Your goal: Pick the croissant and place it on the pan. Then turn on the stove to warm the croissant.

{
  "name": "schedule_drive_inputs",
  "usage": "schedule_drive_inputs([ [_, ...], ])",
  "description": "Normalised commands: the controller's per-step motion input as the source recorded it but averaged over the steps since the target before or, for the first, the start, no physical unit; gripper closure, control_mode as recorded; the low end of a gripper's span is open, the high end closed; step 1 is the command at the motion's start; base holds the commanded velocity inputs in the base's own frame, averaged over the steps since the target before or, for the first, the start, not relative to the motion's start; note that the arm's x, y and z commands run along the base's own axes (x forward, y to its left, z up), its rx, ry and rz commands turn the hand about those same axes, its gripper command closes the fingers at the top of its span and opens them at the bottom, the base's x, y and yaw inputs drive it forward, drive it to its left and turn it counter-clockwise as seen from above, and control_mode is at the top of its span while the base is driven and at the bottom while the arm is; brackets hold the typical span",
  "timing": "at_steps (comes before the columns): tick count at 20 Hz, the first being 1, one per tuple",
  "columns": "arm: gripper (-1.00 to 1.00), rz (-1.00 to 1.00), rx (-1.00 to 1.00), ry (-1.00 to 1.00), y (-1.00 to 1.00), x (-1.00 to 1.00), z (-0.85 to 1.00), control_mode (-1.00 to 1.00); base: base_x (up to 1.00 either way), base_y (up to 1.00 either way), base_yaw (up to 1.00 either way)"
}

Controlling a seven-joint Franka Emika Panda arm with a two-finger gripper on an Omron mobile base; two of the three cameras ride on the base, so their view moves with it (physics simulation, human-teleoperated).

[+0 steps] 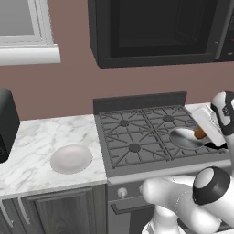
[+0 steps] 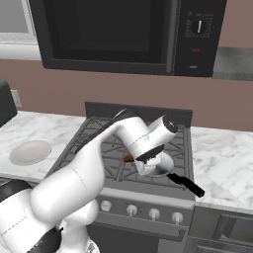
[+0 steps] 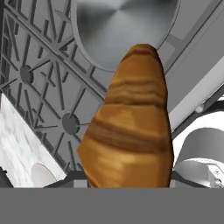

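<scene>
Pretty standard look on this arm: fat glossy white shells, all rounded and tube-like, with dark grey, nearly black caps and bands at the joints. There's a big dome-shaped dark cap on one joint. The wrist section is white with a black strip underneath.

1. A brownish-pink wall runs behind everything, beyond the hand.
2. A black microwave hangs on that wall, above the hand.
3. A white-framed window with a thick sill sits high up, well off to the hand's left.
4. White marble counter stretches to the hand's left; another stretch lies to its right.
5. Dark grey cabinet doors stand below the left counter.
6. A black appliance stands at the far left counter edge.
7. A round white plate rests on the left counter.
</scene>
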Motion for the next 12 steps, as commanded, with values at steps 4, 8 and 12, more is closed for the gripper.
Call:
schedule_drive_inputs([
  [4,1.0,0.0,0.01,0.0,-0.02,0.31,-0.08,-1.0,0.0,0.0,0.0],
  [8,1.0,0.0,0.01,0.0,-0.13,0.28,0.0,-1.0,0.0,0.0,0.0],
  [12,1.0,0.0,0.0,0.0,-0.22,0.16,0.0,-1.0,0.0,0.0,0.0],
])
